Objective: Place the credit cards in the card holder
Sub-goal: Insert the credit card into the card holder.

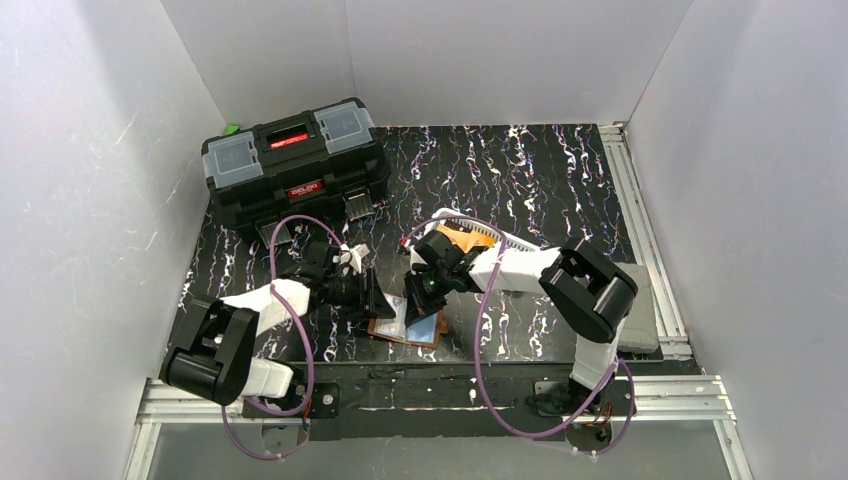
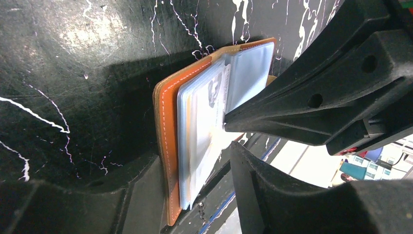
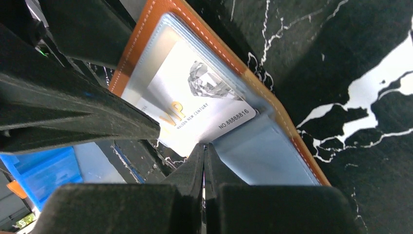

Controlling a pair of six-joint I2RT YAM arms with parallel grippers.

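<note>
While the card holder (image 1: 405,328) lies open on the tabletop (image 1: 520,170), near edge and centre, both tools meet over it.

- Card holder: orange-brown leather cover, stack of clear sleeves (image 2: 195,146) fanned up from it.
- Left tool (image 1: 372,295): fingers partway apart, one on the cover side and one on the sleeve side. It appears to pinch the stack, though the wrist view leaves a sliver of gap low down, so the hold may be light. Likely purpose: to keep the holder from sliding and the sleeve mouth presented.
- Right tool (image 3: 203,151): fingers closed together with nothing between them, tips set against the short edge of a card.
- Card (image 3: 195,97): silvery white, diamond print, numbered. It lies under clear plastic for most of its length. The closed tips probably serve as a pusher to seat it fully.
- Basket (image 1: 505,243): white, slotted, just far of the right tool, with orange cards (image 1: 462,238) waiting inside.
- Toolbox (image 1: 295,165): black, far left, well apart from the work.
</note>
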